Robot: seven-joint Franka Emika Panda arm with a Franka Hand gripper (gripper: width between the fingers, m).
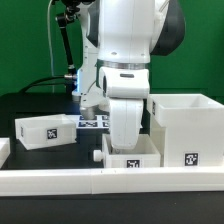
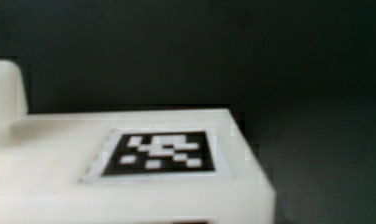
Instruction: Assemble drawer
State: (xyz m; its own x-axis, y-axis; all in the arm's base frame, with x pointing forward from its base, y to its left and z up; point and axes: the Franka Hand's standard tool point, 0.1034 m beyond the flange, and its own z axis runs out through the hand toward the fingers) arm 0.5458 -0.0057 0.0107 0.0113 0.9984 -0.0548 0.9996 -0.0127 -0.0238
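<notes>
In the exterior view the tall white drawer case stands at the right with a tag on its front. One small tray box lies at the left. A second tray box stands in the middle, just behind the rail. My gripper hangs straight down over this middle tray, its fingertips at or inside the rim and hidden by the hand. The wrist view is blurred: a white drawer part with a square tag fills the lower part, very close. No fingers show there.
The long low white rail runs along the front of the table. The marker board lies behind the arm. A dark stand with cables rises at the back left. The table is black.
</notes>
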